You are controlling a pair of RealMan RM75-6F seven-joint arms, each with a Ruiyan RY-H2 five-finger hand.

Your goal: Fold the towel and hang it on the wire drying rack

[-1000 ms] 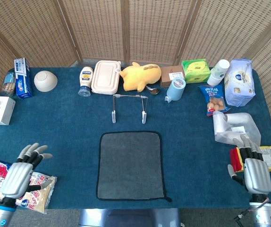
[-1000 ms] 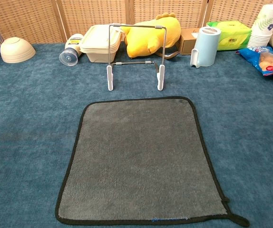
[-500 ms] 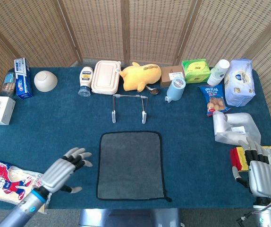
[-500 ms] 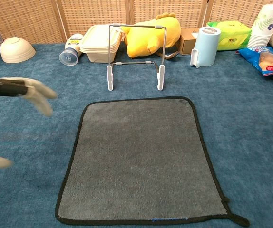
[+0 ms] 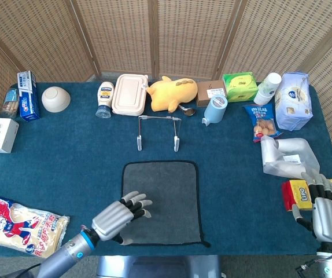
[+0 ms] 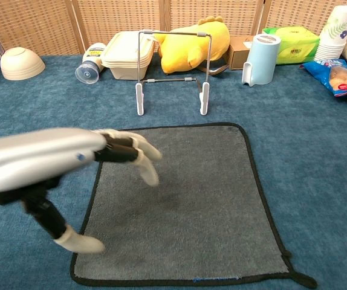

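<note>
This looks like a staged robot test setup made to resemble a home. A table covered in blue carpet-like cloth (image 5: 67, 156) stands before folding woven wicker screens (image 5: 183, 35) that close off its far edge. Along that edge sit mixed household goods: a yellow plush toy (image 5: 170, 94), a cream lidded plastic box (image 5: 129, 94), a beige bowl (image 5: 55, 99) and a green tissue pack (image 5: 239, 86).

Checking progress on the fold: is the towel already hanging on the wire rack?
No, the towel lies flat and unfolded on the table, and the wire rack behind it stands bare.
</note>
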